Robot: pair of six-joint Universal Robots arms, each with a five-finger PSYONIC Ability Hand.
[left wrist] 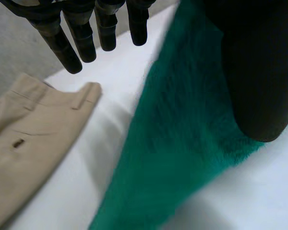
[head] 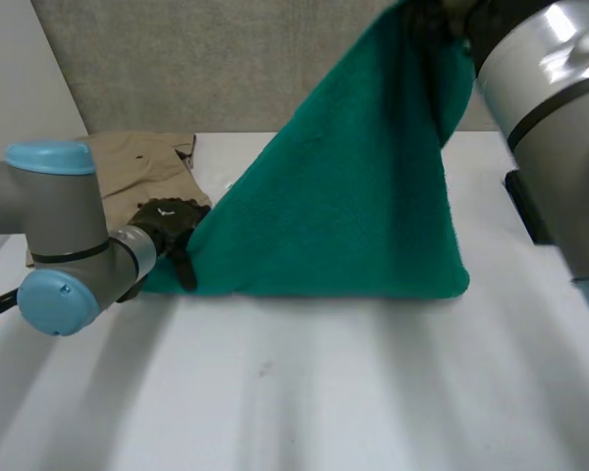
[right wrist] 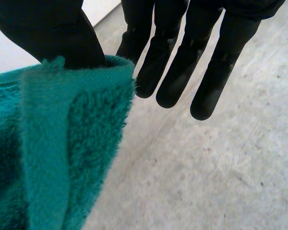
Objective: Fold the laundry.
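A green towel [head: 344, 196] is held up as a slanted sheet over the white table [head: 324, 392]. Its top corner is pinched between the thumb and nearest finger of the right hand [right wrist: 53, 33], the other fingers being kept straight. From there the cloth runs down to a lower edge laid across the table. The left hand [head: 167, 228] is set at the lower corner, fingers straight and spread, thumb over the cloth. Beige trousers [head: 142, 167] are laid just beyond it.

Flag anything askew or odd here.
The green terry towel hangs lopsided: the right hand pinches one corner high while its lower edge rests on the white table. Nothing else stands out.
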